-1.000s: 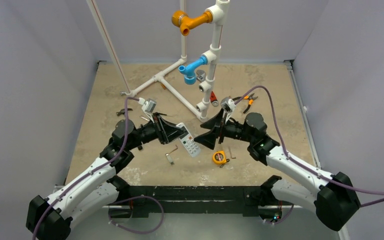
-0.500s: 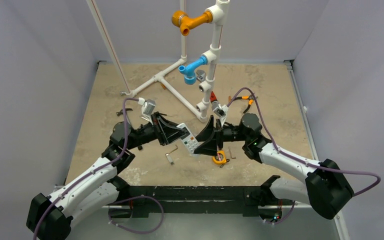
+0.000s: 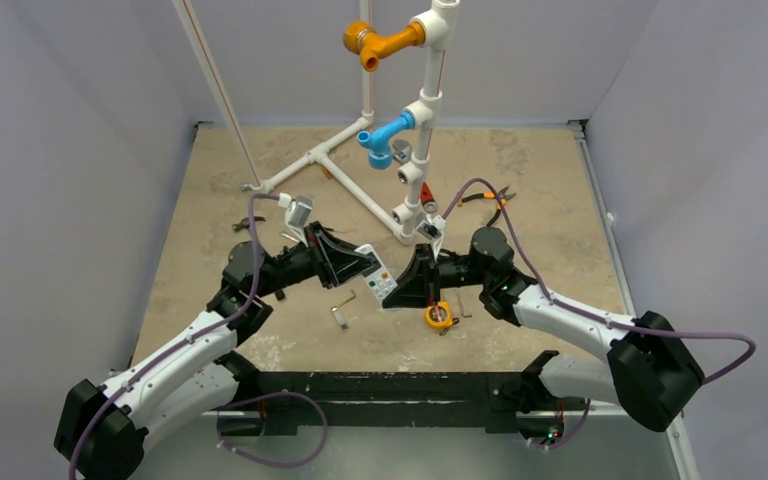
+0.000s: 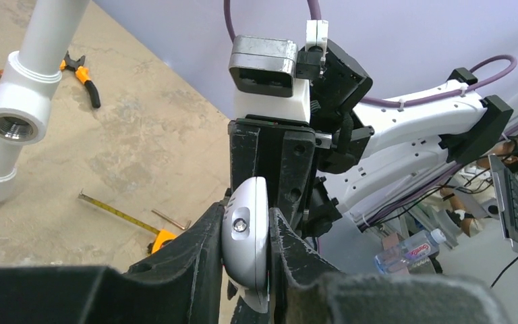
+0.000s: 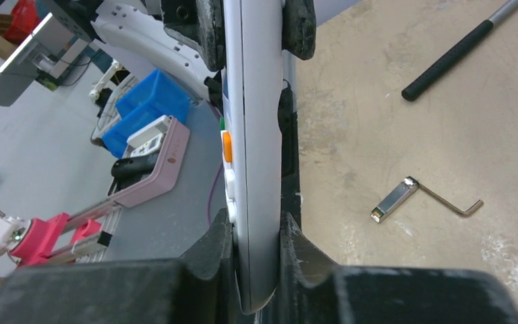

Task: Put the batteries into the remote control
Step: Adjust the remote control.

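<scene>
The white remote control [image 3: 378, 276] hangs above the table's middle, held at both ends. My left gripper [image 3: 363, 263] is shut on its upper end; in the left wrist view the rounded white end [image 4: 245, 233] sits pinched between my fingers [image 4: 206, 236]. My right gripper [image 3: 401, 288] is shut on the lower end. In the right wrist view the remote [image 5: 256, 135] runs edge-on, its buttons facing left, with both pads of my right gripper [image 5: 256, 266] against it. The batteries are out of view.
A white pipe frame [image 3: 400, 150] with blue and orange fittings stands behind. A yellow tape measure [image 3: 439, 316] lies under the right gripper. Orange-handled pliers [image 3: 490, 197] and a red-handled tool [image 3: 427, 192] lie at the back right. A hex key with a silver piece [image 5: 394, 200] lies on the table.
My right arm has moved to the remote and its jaws have closed from wide open onto the lower end. The left gripper has kept its hold on the upper end.
</scene>
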`<state>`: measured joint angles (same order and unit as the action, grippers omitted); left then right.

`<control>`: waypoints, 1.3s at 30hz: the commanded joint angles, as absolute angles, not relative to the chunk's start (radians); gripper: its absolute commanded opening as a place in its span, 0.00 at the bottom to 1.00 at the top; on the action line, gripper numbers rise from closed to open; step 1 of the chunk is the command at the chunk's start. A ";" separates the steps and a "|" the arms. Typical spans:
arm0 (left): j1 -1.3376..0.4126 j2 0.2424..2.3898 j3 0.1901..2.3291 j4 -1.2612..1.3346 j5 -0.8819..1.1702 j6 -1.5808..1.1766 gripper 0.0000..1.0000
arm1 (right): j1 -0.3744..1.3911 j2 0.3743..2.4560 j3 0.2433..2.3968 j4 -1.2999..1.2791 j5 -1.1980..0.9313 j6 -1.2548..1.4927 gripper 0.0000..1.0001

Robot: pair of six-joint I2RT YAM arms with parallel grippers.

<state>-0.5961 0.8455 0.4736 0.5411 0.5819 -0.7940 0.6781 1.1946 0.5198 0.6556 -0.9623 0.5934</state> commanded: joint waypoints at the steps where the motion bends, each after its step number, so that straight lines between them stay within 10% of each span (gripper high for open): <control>1: -0.598 0.815 0.497 0.518 0.504 -0.804 0.33 | 0.679 1.143 0.596 0.403 -0.803 0.466 0.00; 5: -0.599 0.820 0.567 0.325 0.419 -0.825 0.78 | 0.707 1.026 0.638 0.159 -0.508 0.297 0.00; 8: -0.598 0.833 0.631 0.197 0.360 -0.872 0.91 | 0.737 0.971 0.642 0.088 -0.252 0.245 0.00; 20: -0.601 0.896 0.836 -0.218 0.169 -1.136 0.95 | 1.084 1.075 0.726 0.043 0.551 0.095 0.00; 39: -0.607 0.932 0.862 -0.274 0.189 -1.178 0.82 | 1.235 1.198 0.810 0.174 0.574 -0.189 0.00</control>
<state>-0.6003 0.9329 0.8265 -0.2813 0.1783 -1.1683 1.2247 1.2091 0.7532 0.0765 0.5369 -0.1230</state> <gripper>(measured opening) 0.872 0.217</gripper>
